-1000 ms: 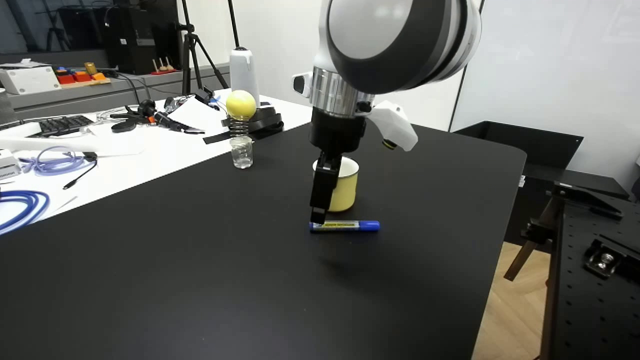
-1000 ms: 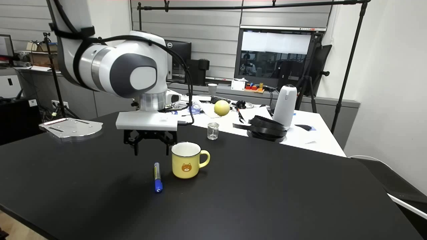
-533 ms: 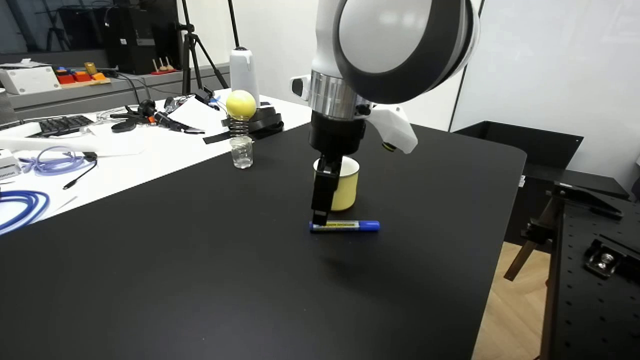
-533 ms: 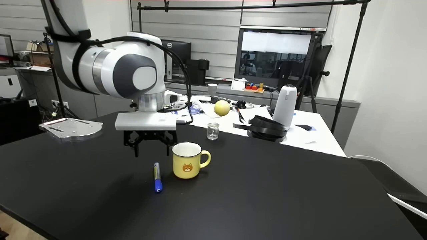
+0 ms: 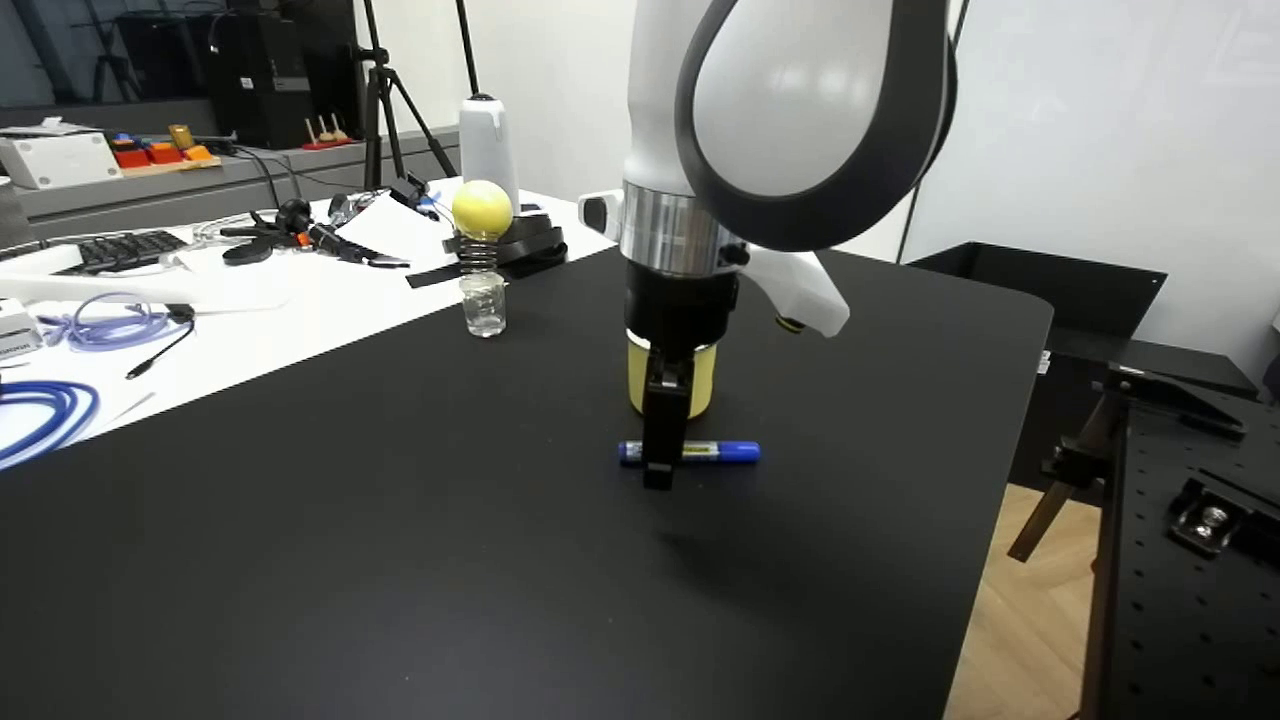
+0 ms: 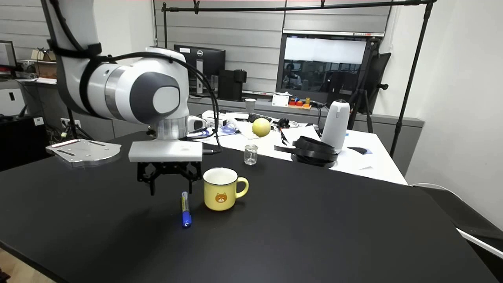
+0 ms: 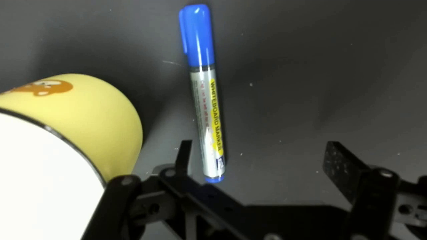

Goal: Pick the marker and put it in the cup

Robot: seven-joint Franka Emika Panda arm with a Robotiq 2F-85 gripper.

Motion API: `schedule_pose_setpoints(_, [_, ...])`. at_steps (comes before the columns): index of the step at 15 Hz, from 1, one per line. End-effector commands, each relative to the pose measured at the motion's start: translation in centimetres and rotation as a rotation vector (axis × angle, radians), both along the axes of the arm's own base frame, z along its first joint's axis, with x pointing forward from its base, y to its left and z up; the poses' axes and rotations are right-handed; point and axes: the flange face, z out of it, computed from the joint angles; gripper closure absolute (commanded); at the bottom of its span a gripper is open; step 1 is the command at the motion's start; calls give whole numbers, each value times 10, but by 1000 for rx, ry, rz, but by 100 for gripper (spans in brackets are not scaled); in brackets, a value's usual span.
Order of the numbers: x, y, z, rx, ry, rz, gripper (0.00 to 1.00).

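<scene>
The blue marker (image 7: 206, 110), with a silver and yellow label on its barrel, lies flat on the black table. It also shows in both exterior views (image 5: 738, 452) (image 6: 186, 210). The pale-yellow cup (image 6: 214, 198), white inside with a handle, stands upright beside it; the wrist view shows its side (image 7: 100, 116). My gripper (image 7: 259, 143) is open and empty, above the table. In the wrist view the marker's tail end shows between the fingers, nearer the left finger, which is close to the cup. In an exterior view a finger (image 5: 660, 470) hides part of the marker and cup.
A small clear jar (image 6: 250, 154) stands behind the cup near the table's far edge. A yellow ball (image 6: 261, 127) shows farther back. A silver plate (image 6: 84, 151) lies at the left. A white table (image 5: 330, 310) with cables and devices adjoins the black one.
My gripper has come down towards the table and, in an exterior view, moved slightly left, so its fingers are lower beside the marker. It has stayed open. The marker has not moved.
</scene>
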Motion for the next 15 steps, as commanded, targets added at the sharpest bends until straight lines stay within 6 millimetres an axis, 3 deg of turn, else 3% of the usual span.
schedule_pose_setpoints(1, [-4, -2, -12, -16, 23, -17, 0])
schedule_pose_setpoints(10, [-8, -16, -26, -40, 43, -42, 0])
schedule_pose_setpoints(11, [-7, -18, -25, -40, 29, -41, 25])
schedule_pose_setpoints(12, [-6, -20, -24, -43, 13, -40, 26])
schedule_pose_setpoints(15, [-2, -24, -21, -46, -23, -49, 48])
